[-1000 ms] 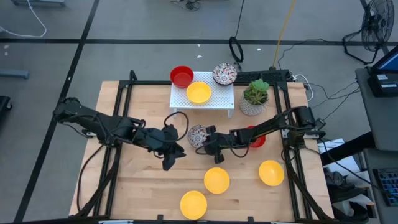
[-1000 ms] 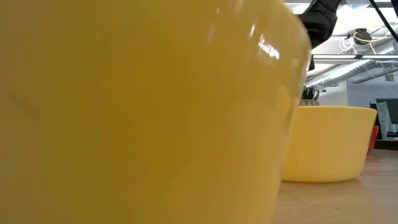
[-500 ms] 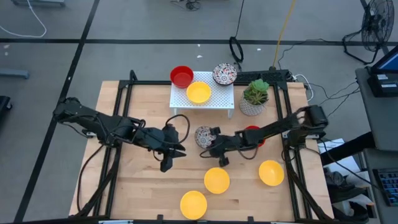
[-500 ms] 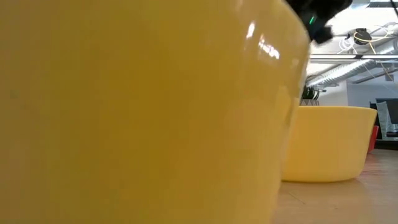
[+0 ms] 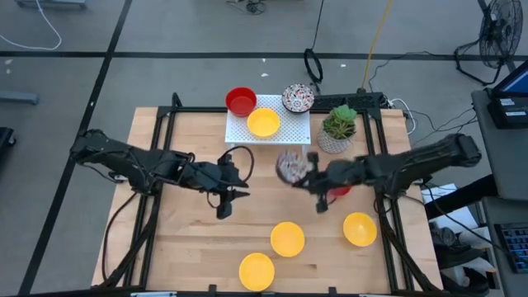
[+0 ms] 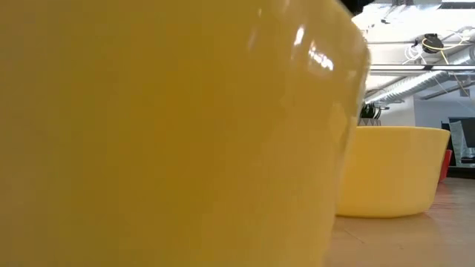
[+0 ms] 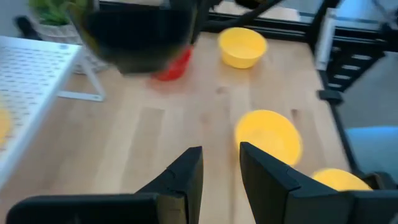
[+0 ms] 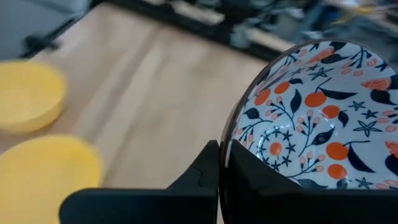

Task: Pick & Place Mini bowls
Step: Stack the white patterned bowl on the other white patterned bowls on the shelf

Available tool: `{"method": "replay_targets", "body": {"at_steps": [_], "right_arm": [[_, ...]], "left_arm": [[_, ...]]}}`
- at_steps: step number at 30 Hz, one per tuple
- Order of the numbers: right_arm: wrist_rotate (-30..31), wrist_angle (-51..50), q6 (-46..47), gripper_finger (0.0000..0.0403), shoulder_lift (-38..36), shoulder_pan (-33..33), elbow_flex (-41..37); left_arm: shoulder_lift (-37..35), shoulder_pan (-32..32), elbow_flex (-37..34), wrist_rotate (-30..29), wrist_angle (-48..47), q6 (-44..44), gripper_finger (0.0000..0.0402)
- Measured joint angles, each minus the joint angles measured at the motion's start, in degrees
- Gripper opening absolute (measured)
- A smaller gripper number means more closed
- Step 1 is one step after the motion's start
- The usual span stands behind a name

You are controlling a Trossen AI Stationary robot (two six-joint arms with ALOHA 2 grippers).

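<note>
Beside the plant pot (image 5: 336, 140), the right end effector (image 5: 302, 172) grips a patterned bowl (image 5: 290, 166).

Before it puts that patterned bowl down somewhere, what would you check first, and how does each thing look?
1. Grip: right gripper pinches the patterned bowl's rim: ok.
2. Bowl lifted off the table: ok.
3. Free spot on the white rack: ok, bare patch beside its yellow bowl.
4. Plant pot close by the path: cannot tell if it clears.
5. Left gripper out of the way: ok, open above bare wood.
</note>
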Motion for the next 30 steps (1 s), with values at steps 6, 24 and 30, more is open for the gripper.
{"method": "replay_targets", "body": {"at_steps": [6, 24, 30], "right_arm": [[0.58, -0.79, -1.26, 0.0003, -3.74, -12.62, 0.8], [1.63, -10.9, -7.36, 0.0002, 14.3, -37.0, 17.79], [1.89, -6.9, -8.9, 0.0002, 17.0, -37.02, 17.87]], "left_arm": [[0.0, 2.32, 0.0, -1.51, -0.02, -0.2, 0.0108], [0.02, 6.0, 0.0, -1.49, -0.04, -3.25, 0.0108], [0.02, 6.04, 0.0, -1.49, -0.13, -3.21, 0.0108]]}}
